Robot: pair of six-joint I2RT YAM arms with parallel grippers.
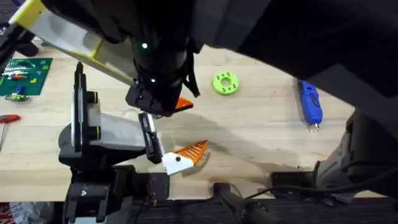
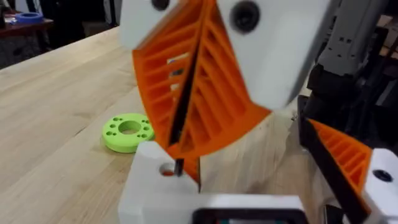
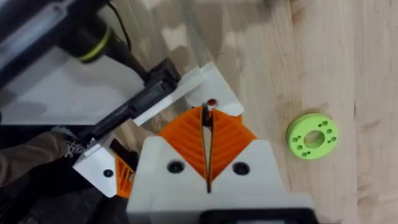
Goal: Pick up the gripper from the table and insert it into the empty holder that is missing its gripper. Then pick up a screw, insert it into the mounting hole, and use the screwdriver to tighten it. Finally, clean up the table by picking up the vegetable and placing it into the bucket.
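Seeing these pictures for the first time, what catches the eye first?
The right pincer, its orange pads shut on a thin screw, sits just over a hole in the white block at the holder's end. Farther out lie a lime-green ring, mid-table, and the blue screwdriver, far right.

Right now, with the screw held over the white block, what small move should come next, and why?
Probably ease the right tool down with a slight sideways correction: it is shut on the screw, whose tip hangs just beside the mounting hole in the gripper, not yet inside it.
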